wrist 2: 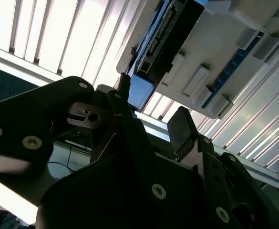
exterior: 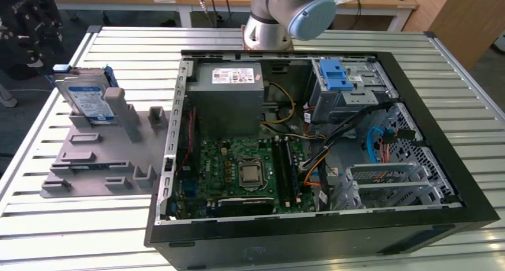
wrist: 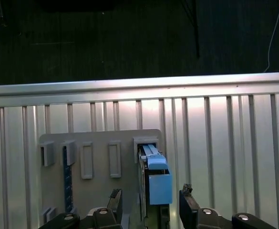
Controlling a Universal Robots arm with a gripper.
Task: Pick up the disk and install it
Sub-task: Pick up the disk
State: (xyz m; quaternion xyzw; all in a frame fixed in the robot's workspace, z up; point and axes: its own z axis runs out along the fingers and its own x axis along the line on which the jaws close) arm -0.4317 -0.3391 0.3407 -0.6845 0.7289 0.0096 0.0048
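The disk stands on edge in a slot of the grey holder plate, at the exterior view's left. Its white-and-blue label faces the camera, and a blue rail runs round its edges. In the first wrist view my gripper hangs above the disk. One dark finger stands on each side of the disk's blue end, apart from it. In the second wrist view the disk's connector edge lies beyond my gripper. The gripper is open and holds nothing.
An open computer case lies to the right of the holder, with its motherboard, a grey power supply box, a blue latch piece and a metal drive cage. Everything rests on a slatted metal table. The arm's base stands behind the case.
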